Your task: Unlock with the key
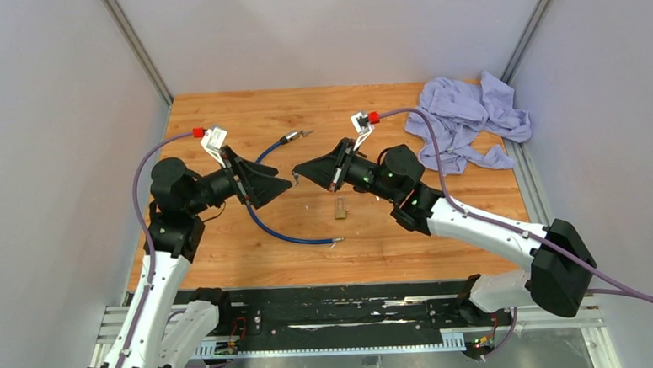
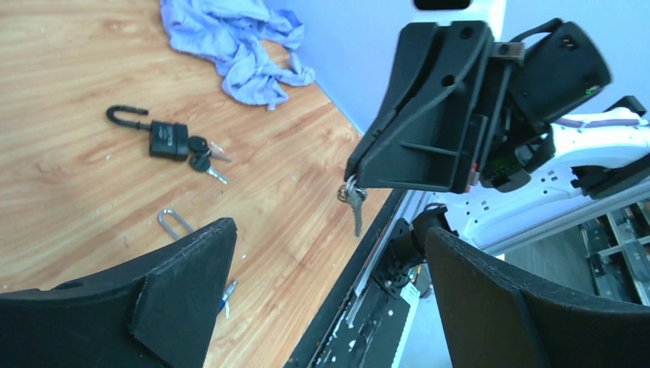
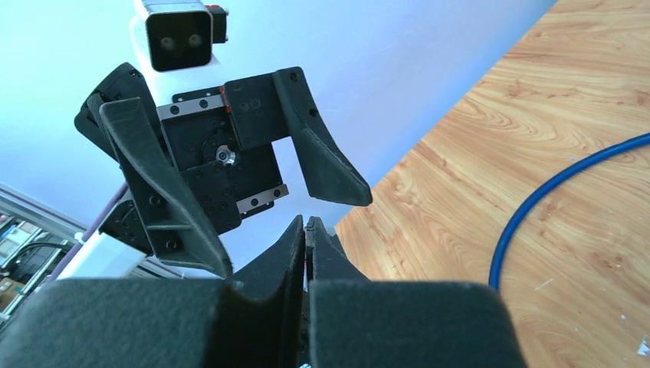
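The left gripper (image 2: pixel 331 230), jaws spread wide, fills the foreground above the wooden table (image 2: pixel 69 176). It faces the right gripper (image 2: pixel 354 178) in mid-air, and the two tips are near each other but apart. A crumpled blue cloth (image 2: pixel 230 46) lies in the table's far right corner and a blue cable (image 3: pixel 536 194) curves across the boards. The black padlock (image 2: pixel 167 140) lies flat and loose, well apart from both arms, with a second bunch of keys (image 2: pixel 203 159) at its body. Whether one of them sits in the keyhole cannot be told. Smallest of all is the key (image 2: pixel 356 208), hanging blade-down from its ring (image 2: pixel 351 189), which the right jaws, pressed together, pinch at their very tips.

The danger appears to lie in that loose hang. Free to swing and twist, the key could be caught crooked or by the ring alone if the left jaws close on it. An early release by the right would likely drop it to the boards. The grippers also stand close enough that a misjudged approach might knock them together. With nothing bracing it, the padlock would probably slide when a key is pushed at it.
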Action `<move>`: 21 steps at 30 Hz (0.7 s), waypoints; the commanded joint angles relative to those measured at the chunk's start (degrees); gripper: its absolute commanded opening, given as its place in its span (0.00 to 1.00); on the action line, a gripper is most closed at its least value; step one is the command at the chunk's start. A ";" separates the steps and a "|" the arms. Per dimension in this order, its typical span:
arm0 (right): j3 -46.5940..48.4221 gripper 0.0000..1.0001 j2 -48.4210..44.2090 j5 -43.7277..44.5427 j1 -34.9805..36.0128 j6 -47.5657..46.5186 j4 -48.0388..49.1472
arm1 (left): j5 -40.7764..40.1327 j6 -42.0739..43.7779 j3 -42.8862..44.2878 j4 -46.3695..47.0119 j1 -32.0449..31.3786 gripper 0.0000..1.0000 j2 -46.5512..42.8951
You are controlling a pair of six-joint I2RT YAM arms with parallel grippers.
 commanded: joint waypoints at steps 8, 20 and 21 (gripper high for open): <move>-0.94 0.01 0.23 -2.83 -0.69 3.51 7.26 | 6.86 5.06 -2.91 6.41 0.44 0.99 -5.40; 0.97 0.01 4.05 -2.81 0.10 3.76 9.15 | 1.58 12.48 -2.90 1.87 -1.46 0.52 -5.49; 1.19 0.01 4.26 -2.80 0.19 3.59 9.23 | 1.92 11.67 -2.97 2.12 -1.64 0.52 -5.06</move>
